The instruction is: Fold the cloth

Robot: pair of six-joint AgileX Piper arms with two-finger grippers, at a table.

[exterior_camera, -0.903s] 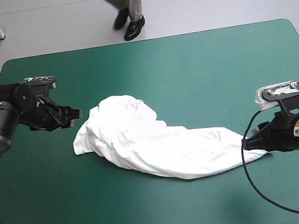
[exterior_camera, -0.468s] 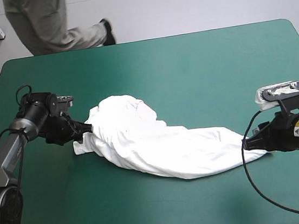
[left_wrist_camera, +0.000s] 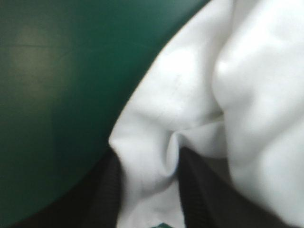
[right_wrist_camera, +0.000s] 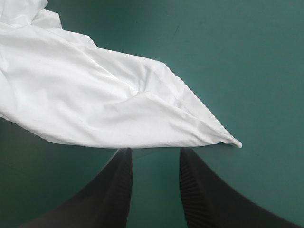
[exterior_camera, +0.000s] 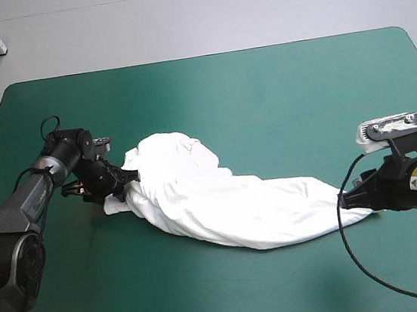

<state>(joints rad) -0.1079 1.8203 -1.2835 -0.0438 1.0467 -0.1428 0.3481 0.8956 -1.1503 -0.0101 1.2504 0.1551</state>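
Nearest, at the bench's (exterior_camera: 276, 87) right side, the right claw (right_wrist_camera: 154, 152) sits high over the teal-green cover. Its black fingers are spread, with the pointed end of the white T-shirt (exterior_camera: 214, 201) just ahead of them. The T-shirt lies in a long crumpled heap slanting away toward the left. At its far end the left claw (left_wrist_camera: 148, 154) is spread, a fold of cloth between its fingers.

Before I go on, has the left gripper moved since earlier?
Yes. The left gripper has travelled right, away from the table edge, onto the left end of the T-shirt.
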